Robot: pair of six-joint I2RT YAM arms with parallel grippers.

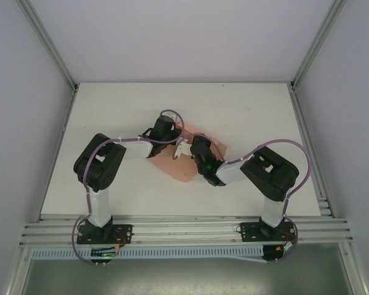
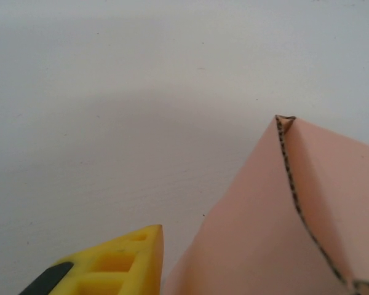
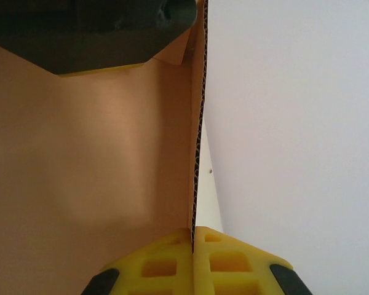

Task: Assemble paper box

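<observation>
Where the top view looks down on the white table [image 1: 252,117], the salmon-pink paper box [image 1: 179,171] lies near its centre as a partly folded sheet of thin corrugated cardboard, not a closed box, with both arms reaching in over it. Its outline is irregular: a rounded lobe points toward six o'clock and a smaller piece shows at about one o'clock. In the left wrist view the cardboard [image 2: 307,233] rises to a creased peak, with a dark, wavy cut edge running down from the peak toward five o'clock. In the right wrist view a broad, smooth pink panel [image 3: 86,153] fills the nine o'clock side and ends in a straight fluted edge seen end-on.

The right gripper [image 3: 192,244], at about three o'clock of the sheet from above, has its yellow pads pinched together on that fluted edge. The left gripper [image 1: 170,131] sits at about eleven o'clock of the sheet. One yellow finger [image 2: 126,264] shows just beside the cardboard at its seven o'clock, and those jaws stand partly open.
</observation>
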